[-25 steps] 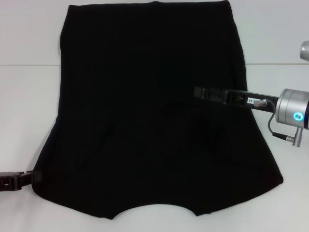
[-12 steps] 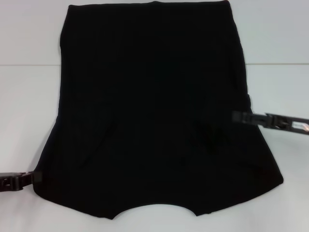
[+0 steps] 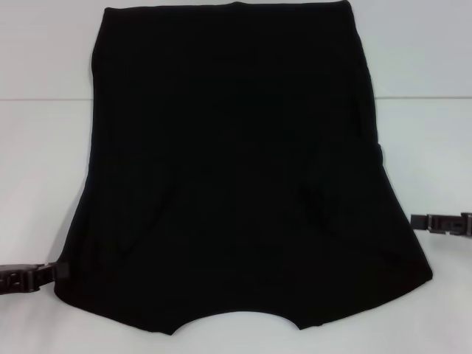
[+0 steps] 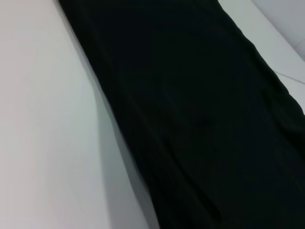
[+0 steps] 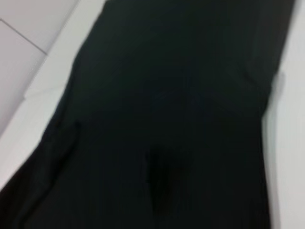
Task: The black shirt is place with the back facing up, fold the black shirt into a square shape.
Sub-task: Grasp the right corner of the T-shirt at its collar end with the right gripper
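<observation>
shirt: the black shirt (image 3: pixel 232 169) lies flat across the middle of the white table (image 3: pixel 37 162), plain back side up. The curved neckline sits at 6 o'clock, nearest the robot, and the hem is out at 12. No lettering shows, which fits it being face down.

shape so far: the sleeves look tucked in already, so the outline is a tall trapezoid, wider toward 6. My guess is the side folds are done and the lengthwise fold is what's left.

left gripper (image 3: pixel 29 276): down at about 8 o'clock, tip right at the shirt's near-left corner. Can't tell whether it's spread or pinching.

right gripper (image 3: pixel 441 223): at about 4 o'clock, just off the right edge and not touching the cloth. Can't tell its fingers either.

wrist views: both just show black cloth on the table, no fingers.
</observation>
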Robot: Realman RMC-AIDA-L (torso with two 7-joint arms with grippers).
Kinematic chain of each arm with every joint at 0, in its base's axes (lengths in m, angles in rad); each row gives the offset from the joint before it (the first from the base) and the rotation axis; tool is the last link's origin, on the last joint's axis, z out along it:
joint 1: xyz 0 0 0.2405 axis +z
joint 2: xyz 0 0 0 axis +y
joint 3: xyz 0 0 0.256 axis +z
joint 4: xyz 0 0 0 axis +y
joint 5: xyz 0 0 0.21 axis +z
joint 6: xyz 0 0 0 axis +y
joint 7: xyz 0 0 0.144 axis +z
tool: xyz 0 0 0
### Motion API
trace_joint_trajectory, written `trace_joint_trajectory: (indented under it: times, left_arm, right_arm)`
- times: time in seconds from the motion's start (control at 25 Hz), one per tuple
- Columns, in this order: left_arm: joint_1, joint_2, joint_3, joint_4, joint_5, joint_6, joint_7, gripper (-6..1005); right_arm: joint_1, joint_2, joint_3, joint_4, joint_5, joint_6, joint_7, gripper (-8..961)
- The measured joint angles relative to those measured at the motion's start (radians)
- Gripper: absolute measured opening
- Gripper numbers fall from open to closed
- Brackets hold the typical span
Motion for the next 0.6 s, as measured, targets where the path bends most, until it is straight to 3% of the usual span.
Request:
trace_joint_trajectory:
  times: [0.6]
  left_arm:
    - [-0.006, -0.001, 0.003, -0.001, 0.003, 0.001, 0.004, 30]
  right_arm:
    - [0.051, -0.003, -0.002, 0.007, -0.172, -0.039, 0.06, 667]
